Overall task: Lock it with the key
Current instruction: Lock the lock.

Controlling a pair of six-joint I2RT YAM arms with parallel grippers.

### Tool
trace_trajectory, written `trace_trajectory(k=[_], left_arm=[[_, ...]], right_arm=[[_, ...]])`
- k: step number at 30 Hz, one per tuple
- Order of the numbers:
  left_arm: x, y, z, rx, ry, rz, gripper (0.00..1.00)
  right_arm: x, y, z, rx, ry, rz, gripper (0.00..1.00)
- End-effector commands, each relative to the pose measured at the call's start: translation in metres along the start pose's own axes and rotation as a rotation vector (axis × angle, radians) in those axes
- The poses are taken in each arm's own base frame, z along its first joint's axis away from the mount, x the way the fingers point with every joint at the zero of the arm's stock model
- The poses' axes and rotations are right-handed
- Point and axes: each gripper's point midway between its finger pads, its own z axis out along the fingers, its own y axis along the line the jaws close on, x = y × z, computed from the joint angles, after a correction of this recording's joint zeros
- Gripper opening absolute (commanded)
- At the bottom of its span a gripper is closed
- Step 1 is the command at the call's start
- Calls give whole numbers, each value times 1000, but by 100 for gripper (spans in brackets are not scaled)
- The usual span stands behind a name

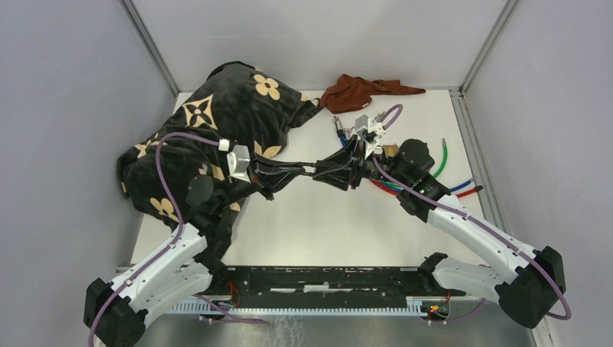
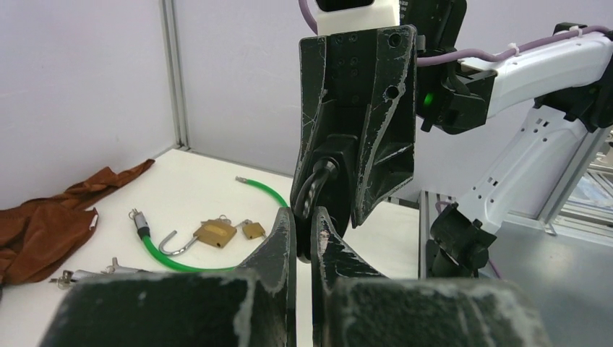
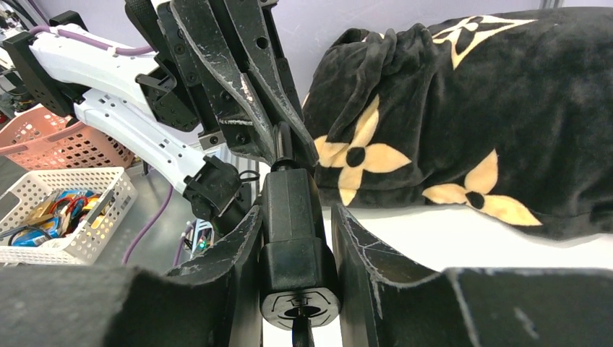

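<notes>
My right gripper [image 1: 345, 173] is shut on a black cylinder lock [image 3: 293, 238], held above the table's middle with its keyhole end towards the wrist camera. A dark key blade [image 3: 303, 334] sits in the keyhole; its head is out of view. My left gripper [image 1: 303, 170] meets the right gripper tip to tip. In the left wrist view the left gripper [image 2: 303, 217] is shut on a thin black part [image 2: 322, 177] at the lock's far end. In the right wrist view the left gripper [image 3: 284, 148] pinches that same part. From above, the lock is mostly hidden between the fingers.
A black flowered blanket [image 1: 217, 123] covers the table's left. A brown cloth [image 1: 361, 90] lies at the back. Two brass padlocks [image 2: 215, 233], one with its shackle open, and a green cable [image 2: 155, 249] lie near the red and blue cables [image 1: 463, 189] on the right.
</notes>
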Motion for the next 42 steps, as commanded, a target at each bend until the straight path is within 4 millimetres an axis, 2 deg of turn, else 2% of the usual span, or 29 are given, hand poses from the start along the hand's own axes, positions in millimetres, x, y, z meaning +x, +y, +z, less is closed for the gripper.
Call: trace_trajectory(k=[1, 7, 14, 17, 22, 31, 38, 42], left_arm=[[59, -57, -18, 271, 211, -167, 2], [61, -59, -20, 288, 214, -170, 2], [60, -72, -12, 332, 191, -183, 2], [66, -80, -8, 357, 202, -205, 2], [79, -79, -8, 328, 226, -286, 2], [78, -103, -2, 431, 222, -252, 2], [83, -123, 2, 505, 223, -237, 2], [84, -125, 2, 507, 227, -239, 2]], right_arm=[[-133, -1, 3, 112, -354, -215, 0], [-140, -5, 8, 124, -335, -227, 0], [-124, -25, 18, 157, -306, -186, 0], [-129, -28, 20, 170, -312, -204, 0], [-133, -30, 25, 165, -311, -217, 0], [-114, -46, 35, 173, -273, -198, 0], [-116, -54, 42, 173, -281, -211, 0], [-116, -60, 46, 177, -282, -209, 0]])
